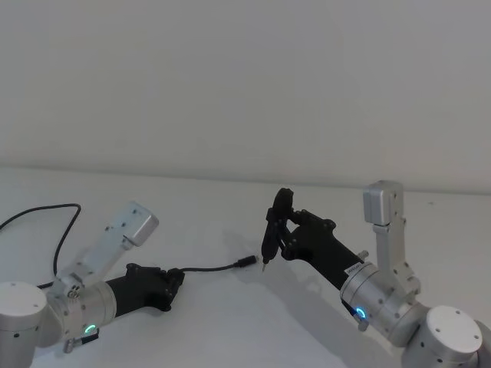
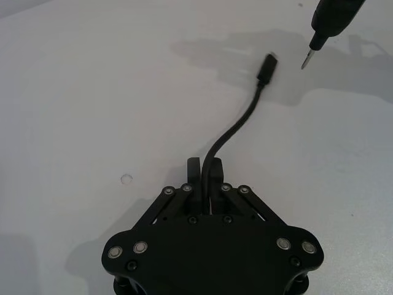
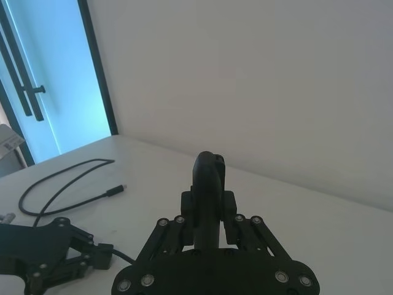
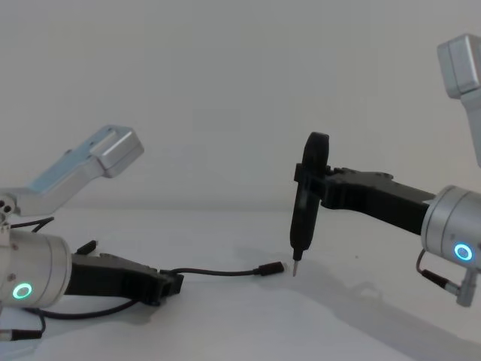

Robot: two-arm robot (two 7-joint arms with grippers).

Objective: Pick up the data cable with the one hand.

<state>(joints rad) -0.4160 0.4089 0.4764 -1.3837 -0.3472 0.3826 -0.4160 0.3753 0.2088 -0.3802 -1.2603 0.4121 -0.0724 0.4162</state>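
On open tabletop point(image 1: 230, 326), left tool point(image 1: 178, 274) pinches data cable point(image 1: 215, 268).

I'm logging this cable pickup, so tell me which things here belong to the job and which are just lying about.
Belongs to the job:
data cable, its plug end sticking out free
left gripper, shut on the cable

Not part of it:
black pointed tool, held upright in the right gripper
white table
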